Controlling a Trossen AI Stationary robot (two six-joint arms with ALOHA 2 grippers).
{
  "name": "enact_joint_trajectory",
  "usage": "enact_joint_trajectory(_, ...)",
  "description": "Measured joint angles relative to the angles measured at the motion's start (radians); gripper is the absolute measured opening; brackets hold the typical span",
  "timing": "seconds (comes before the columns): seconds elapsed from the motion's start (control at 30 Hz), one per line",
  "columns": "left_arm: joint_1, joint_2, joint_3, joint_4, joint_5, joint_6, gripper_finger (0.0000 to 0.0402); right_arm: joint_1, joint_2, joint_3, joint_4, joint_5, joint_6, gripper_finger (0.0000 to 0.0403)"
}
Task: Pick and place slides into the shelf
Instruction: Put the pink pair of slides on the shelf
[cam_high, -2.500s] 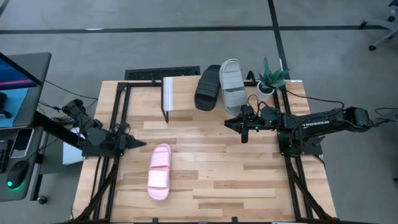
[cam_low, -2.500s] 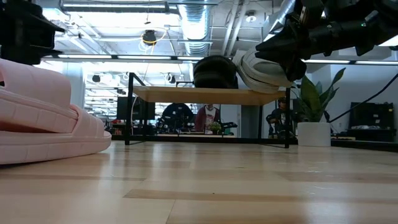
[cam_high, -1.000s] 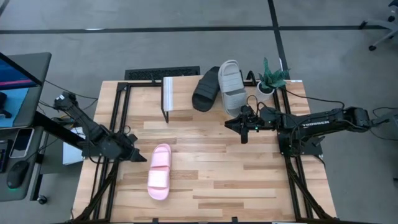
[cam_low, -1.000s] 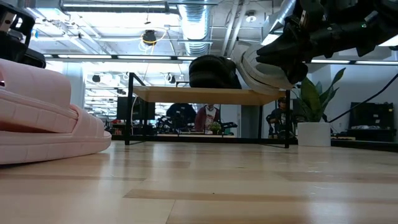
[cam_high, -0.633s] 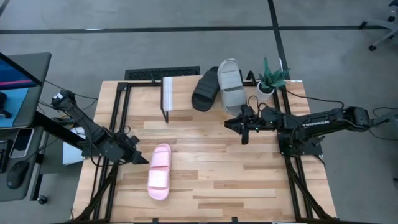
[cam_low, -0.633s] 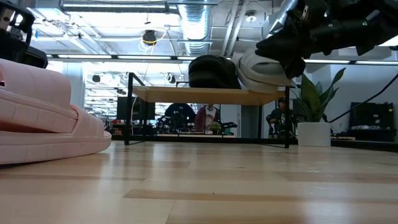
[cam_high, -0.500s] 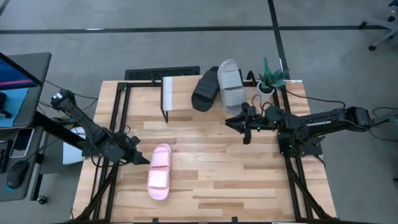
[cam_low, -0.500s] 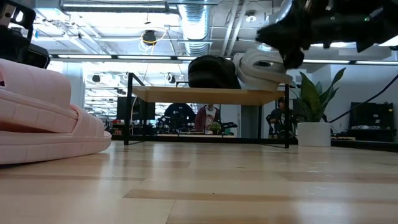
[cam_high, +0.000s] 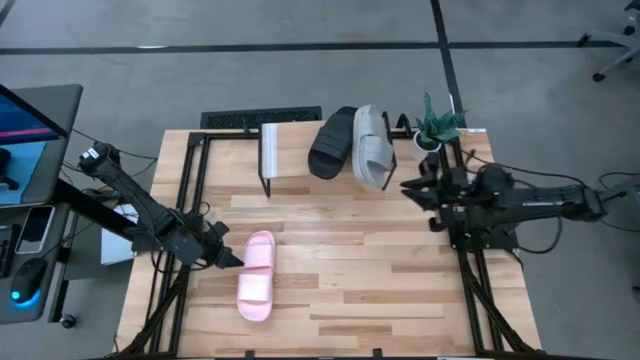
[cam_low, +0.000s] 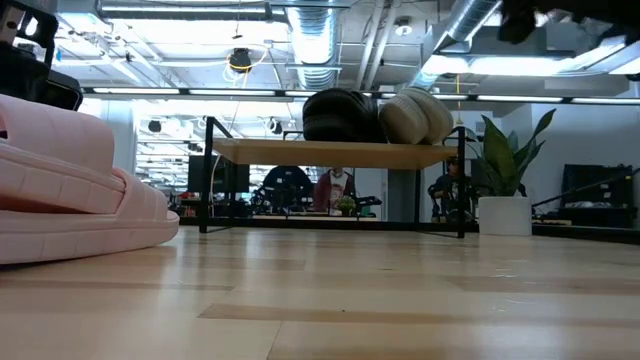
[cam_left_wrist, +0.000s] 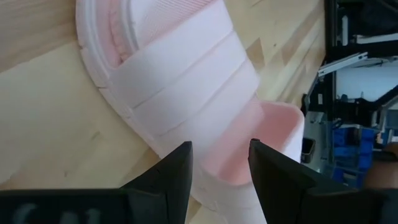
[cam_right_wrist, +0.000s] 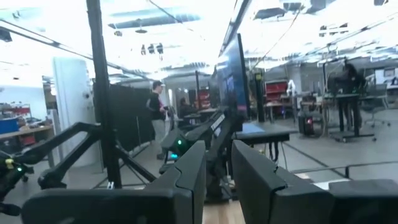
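Note:
The pale pink slide (cam_high: 256, 277) lies flat on the table, left of middle. My left gripper (cam_high: 228, 258) is open at its left side. In the left wrist view the two fingers (cam_left_wrist: 181, 169) stand in front of the pink slide (cam_left_wrist: 186, 81) beside its ribbed strap; no contact shows. The black slide (cam_high: 333, 142) and the light grey slide (cam_high: 370, 147) sit side by side on the shelf (cam_low: 330, 152); the grey one is tipped onto its long edge. My right gripper (cam_high: 410, 187) is open, right of the shelf, holding nothing.
A potted plant (cam_high: 437, 128) stands at the table's far right corner, close to the shelf's right end. A keyboard (cam_high: 260, 118) lies beyond the far edge. The left part of the shelf's plank (cam_high: 285, 150) holds nothing. Bare table (cam_high: 350, 250) lies between the arms.
My right gripper has let go of the grey slide, risen and drawn back toward the table's right edge. The grey slide, held over the shelf's right end before, now rests on the plank, tipped on edge next to the black one. My left gripper has edged toward the pink slide.

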Motion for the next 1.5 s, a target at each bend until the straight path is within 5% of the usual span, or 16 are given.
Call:
enact_joint_trajectory(0.5,0.0,0.143,0.001,0.136,-0.02,-0.003,0.0146,-0.001,-0.488,0.002,-0.509,0.004,0.005,0.0069)
enact_joint_trajectory(0.8,0.001,0.222,0.001,0.221,-0.025,-0.015,0.0146,-0.002,-0.467,0.003,-0.713,0.027,0.085,0.0069)
enact_joint_trajectory(1.23,0.001,0.21,0.001,0.23,-0.028,0.005,0.0146,-0.002,-0.473,0.005,-0.729,0.027,0.111,0.0069)
enact_joint_trajectory(1.5,0.001,0.15,0.0,0.226,0.07,-0.018,0.0146,-0.002,-0.473,0.005,-0.736,0.027,0.113,0.0069)
